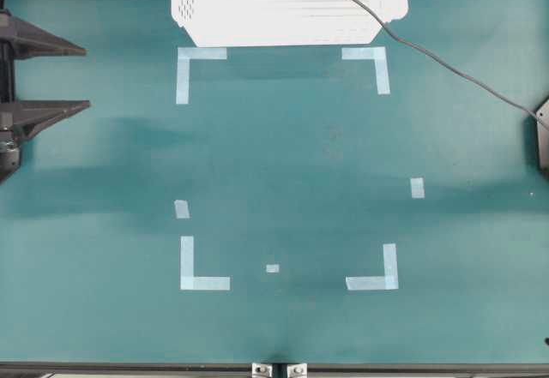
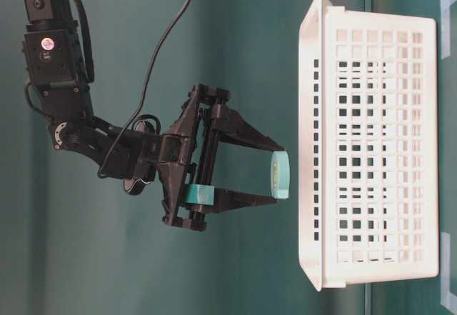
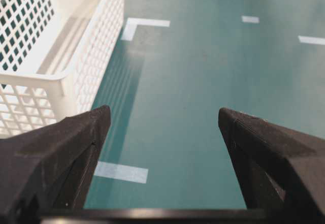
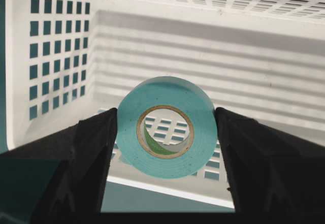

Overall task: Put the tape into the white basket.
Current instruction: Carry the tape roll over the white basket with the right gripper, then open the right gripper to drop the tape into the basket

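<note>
The tape (image 4: 166,127) is a mint-coloured roll pinched by its curved outer rim between the black fingers (image 4: 76,168) of the right hand (image 2: 280,171), its pale inner ring and hole facing the wrist camera. It hangs in the air just above the open top of the white basket (image 2: 371,151), clear of the rim and not touching the ridged floor below. Seen from table level, the right hand points at the basket's mouth with the arm bent behind it and a black cable (image 1: 446,63) trailing off. The left hand (image 3: 162,132) hovers over the edge of the green surface (image 1: 292,155), jaws spread wide with nothing between them, near one corner of the basket. Pale-blue tape strips form L-shaped corner marks (image 1: 202,267) on the surface, with a few short loose strips (image 1: 417,188) among them.
</note>
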### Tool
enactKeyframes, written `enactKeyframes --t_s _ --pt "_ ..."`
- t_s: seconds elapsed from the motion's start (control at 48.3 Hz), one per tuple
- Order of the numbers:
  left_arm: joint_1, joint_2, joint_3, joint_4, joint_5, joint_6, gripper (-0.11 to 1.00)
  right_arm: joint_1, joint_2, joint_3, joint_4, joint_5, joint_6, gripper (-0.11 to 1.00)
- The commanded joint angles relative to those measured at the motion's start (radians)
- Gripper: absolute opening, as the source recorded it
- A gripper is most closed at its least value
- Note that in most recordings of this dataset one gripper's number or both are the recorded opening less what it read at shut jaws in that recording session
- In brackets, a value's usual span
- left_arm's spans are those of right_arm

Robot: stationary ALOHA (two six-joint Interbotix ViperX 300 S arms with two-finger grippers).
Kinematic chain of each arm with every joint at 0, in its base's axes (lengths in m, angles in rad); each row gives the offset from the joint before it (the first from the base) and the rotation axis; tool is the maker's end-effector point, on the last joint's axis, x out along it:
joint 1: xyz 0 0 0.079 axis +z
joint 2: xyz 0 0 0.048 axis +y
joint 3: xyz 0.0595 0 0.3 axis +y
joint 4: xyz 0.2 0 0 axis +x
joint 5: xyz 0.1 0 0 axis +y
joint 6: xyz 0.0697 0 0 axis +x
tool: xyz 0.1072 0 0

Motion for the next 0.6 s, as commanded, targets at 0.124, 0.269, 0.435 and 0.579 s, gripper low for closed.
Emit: enactKeyframes --t_s 0.124,0.269,0.435,0.579 --pt "0.009 0.006 -0.009 0.000 -0.009 0.002 0.76 -0.002 -0.026 -0.026 0.017 0.005 -0.003 0.68" --pt "0.009 0.006 -0.008 0.002 -0.009 0.002 0.76 0.000 -0.026 -0.025 0.025 0.000 -0.034 0.68" --pt "0.009 0.005 -0.003 0.000 -0.011 0.002 0.76 -0.002 -0.026 -0.026 0.025 -0.031 -0.063 0.68" --pt "0.009 0.005 -0.002 0.000 -0.011 0.002 0.76 -0.002 -0.026 -0.025 0.029 -0.031 -0.063 0.68"
